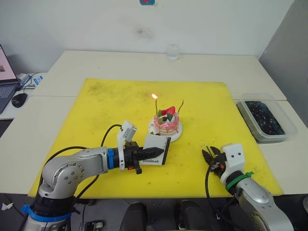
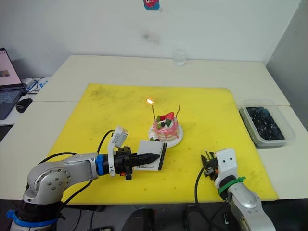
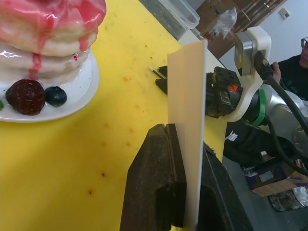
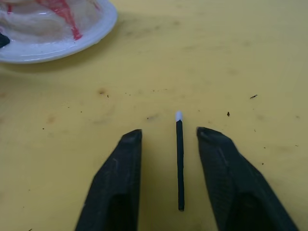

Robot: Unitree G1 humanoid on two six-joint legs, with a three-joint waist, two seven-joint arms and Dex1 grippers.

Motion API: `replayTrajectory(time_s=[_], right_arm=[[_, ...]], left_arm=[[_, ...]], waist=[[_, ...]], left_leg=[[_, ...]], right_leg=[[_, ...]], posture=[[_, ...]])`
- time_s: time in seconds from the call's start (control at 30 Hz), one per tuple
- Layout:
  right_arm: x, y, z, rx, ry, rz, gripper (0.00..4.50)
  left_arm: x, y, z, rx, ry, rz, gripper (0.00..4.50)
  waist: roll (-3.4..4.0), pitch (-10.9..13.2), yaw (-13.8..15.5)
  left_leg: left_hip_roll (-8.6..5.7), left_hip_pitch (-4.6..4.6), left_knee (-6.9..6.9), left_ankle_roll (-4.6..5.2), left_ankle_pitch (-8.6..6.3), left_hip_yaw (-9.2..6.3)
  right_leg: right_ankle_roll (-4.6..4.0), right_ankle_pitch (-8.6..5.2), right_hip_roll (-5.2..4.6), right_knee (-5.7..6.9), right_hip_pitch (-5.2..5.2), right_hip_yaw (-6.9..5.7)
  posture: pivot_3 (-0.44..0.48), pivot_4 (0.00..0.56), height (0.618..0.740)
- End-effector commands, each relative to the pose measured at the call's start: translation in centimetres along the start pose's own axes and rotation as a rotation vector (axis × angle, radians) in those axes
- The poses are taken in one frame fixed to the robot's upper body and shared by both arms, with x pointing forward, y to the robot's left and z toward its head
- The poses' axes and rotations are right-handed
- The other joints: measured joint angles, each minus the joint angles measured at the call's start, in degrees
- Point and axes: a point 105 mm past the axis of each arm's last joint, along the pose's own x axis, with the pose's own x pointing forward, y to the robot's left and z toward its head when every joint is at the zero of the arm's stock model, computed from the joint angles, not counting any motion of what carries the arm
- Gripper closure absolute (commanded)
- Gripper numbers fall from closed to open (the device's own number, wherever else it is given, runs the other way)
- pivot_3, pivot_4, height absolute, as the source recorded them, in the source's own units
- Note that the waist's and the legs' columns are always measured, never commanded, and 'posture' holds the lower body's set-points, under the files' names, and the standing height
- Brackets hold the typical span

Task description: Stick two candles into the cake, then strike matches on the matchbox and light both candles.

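Observation:
The pink cake (image 1: 166, 122) sits on a white plate (image 1: 177, 135) in the middle of the yellow mat. Two thin candles stand in it: the left candle (image 1: 157, 107) burns with a small flame, the right candle (image 1: 181, 106) is unlit. Just in front of the plate, my left gripper (image 1: 150, 154) is shut on the white matchbox (image 1: 158, 148), holding it on edge (image 3: 187, 125). Near the mat's front right, my right gripper (image 4: 168, 132) is open and low over the mat. A dark match (image 4: 179, 163) with a white tip lies flat between its fingers, untouched.
A clear tub (image 1: 267, 118) of dark items stands on the table beyond the mat's right edge. A glass (image 1: 172, 52) stands at the back. A laptop and a mouse (image 1: 19, 99) are at the far left. A person (image 3: 293, 67) is off to the right, past my right arm.

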Motion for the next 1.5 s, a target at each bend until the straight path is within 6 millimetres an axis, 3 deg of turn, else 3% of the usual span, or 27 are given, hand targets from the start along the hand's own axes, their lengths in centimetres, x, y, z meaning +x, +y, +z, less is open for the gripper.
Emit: replayTrajectory(time_s=[0.03,0.33,0.97,1.07,1.2,1.5], right_arm=[[-0.3,0.2,1.0,-0.037,-0.063,-0.003,2.45],[-0.1,-0.6,0.7,-0.043,-0.079,-0.05,2.45],[0.5,-0.2,-0.2,-0.027,-0.06,-0.064,2.45],[0.7,-0.1,-0.3,-0.018,-0.056,-0.063,3.02],[0.9,0.0,-0.2,-0.013,-0.058,-0.064,4.43],[0.6,-0.1,0.3,-0.01,-0.076,-0.058,4.49]], left_arm=[[0.1,-0.8,0.4,0.024,-0.008,-0.03,4.5],[0.2,-0.8,0.4,0.022,-0.008,-0.033,4.5],[0.2,-1.0,0.4,0.023,-0.003,-0.04,4.5],[0.2,-0.9,0.4,0.023,-0.004,-0.04,4.5],[0.2,-0.9,0.4,0.021,-0.002,-0.041,4.5],[0.2,-0.8,0.3,0.018,0.0,-0.036,4.5]], waist=[[0.0,0.0,0.03],[0.0,0.0,0.03],[0.0,0.0,0.03],[-0.01,-0.01,0.03],[-0.01,-0.01,0.03],[-0.01,-0.01,0.03]], left_leg=[[0.0,0.0,0.0,0.0,0.0,-0.01],[-0.01,0.0,0.02,0.0,0.0,0.01],[0.0,0.01,0.01,0.0,0.0,0.01],[0.0,0.01,0.02,0.0,0.0,0.01],[0.0,0.02,0.02,0.0,0.0,0.01],[0.0,0.01,0.02,0.0,0.0,0.01]], right_leg=[[0.0,0.0,0.0,0.0,0.0,-0.01],[0.0,0.0,-0.01,0.0,0.0,0.02],[-0.05,-0.03,-0.02,0.0,0.01,0.01],[-0.05,-0.03,-0.02,0.0,0.01,0.02],[-0.06,-0.03,-0.02,0.01,0.01,0.02],[-0.03,-0.02,-0.02,0.01,0.01,0.02]], posture=[[0.0,0.15,0.74],[0.0,0.15,0.74],[0.0,0.15,0.74],[0.0,0.15,0.74],[0.0,0.15,0.74],[0.0,0.15,0.74]])
